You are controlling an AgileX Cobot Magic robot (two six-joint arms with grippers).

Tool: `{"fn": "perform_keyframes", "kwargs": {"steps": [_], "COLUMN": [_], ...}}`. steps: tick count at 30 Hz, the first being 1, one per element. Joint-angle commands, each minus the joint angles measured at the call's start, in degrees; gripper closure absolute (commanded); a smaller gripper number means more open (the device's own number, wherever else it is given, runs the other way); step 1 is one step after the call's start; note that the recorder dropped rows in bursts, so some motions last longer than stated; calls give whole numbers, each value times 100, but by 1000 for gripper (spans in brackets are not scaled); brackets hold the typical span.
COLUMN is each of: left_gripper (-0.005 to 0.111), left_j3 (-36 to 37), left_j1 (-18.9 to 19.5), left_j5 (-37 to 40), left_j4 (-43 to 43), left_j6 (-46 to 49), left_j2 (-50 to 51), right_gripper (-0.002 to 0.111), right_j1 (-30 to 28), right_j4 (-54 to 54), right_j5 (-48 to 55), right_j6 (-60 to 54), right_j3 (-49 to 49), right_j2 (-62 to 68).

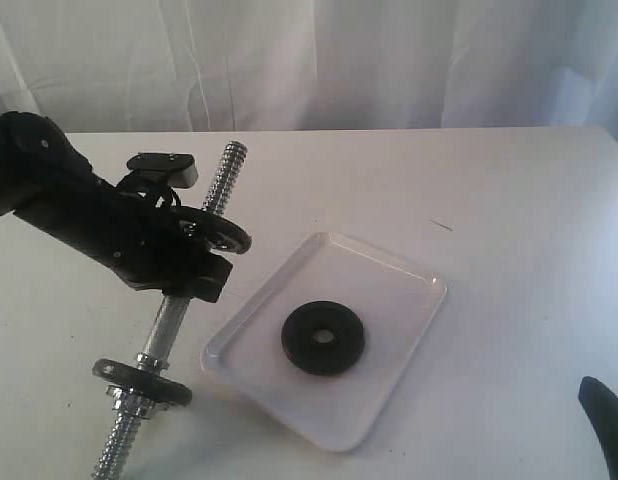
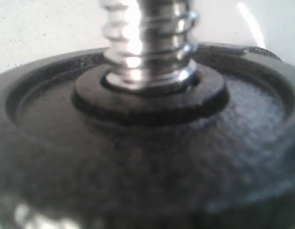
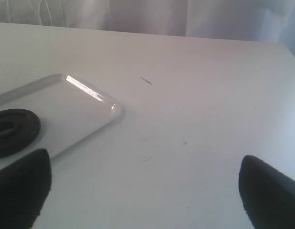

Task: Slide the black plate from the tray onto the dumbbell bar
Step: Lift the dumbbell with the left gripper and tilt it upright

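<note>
The black plate lies flat in the clear tray, and it also shows at the edge of the right wrist view as the black plate on the tray. The dumbbell bar is held slanted above the table left of the tray, with one black disc near its far threaded end and another near its close end. My left gripper sits over the bar's middle just below the far disc, apparently shut on it; the fingers are hidden. My right gripper stands open above bare table.
The left wrist view is filled by the bar's far disc and threaded end. White table stretches right of the tray to a white curtain behind it. One right finger shows at the bottom right corner.
</note>
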Motion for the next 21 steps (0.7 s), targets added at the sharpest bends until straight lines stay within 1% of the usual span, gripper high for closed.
{"fn": "perform_keyframes", "kwargs": {"steps": [1, 3, 6, 8, 12, 17, 21], "left_gripper": [107, 107, 107, 107, 107, 107, 107], "left_j3": [-39, 43, 187, 282, 430, 435, 435], "left_j1": [-7, -7, -7, -7, -7, -7, -7], "left_j5": [-9, -13, -49, -98, -183, -249, -238], "left_j4": [-243, -243, -243, -243, -254, -254, -243], "left_j6": [235, 235, 235, 235, 235, 235, 286], "left_j2": [-527, -592, -685, -711, -745, -769, -867], "right_gripper": [4, 4, 4, 4, 4, 4, 4], "right_j1": [-22, -11, -11, -11, -11, -11, -11], "right_j4": [41, 449, 1595, 1839, 1839, 1839, 1839], "right_j5": [-631, -1241, -1881, -2228, -2480, -2698, -3283], "right_j6": [118, 609, 2017, 2545, 2570, 2590, 2580], "right_j3": [25, 25, 25, 25, 25, 25, 25], "right_j2": [-28, -28, -28, -28, -28, -28, -28]}}
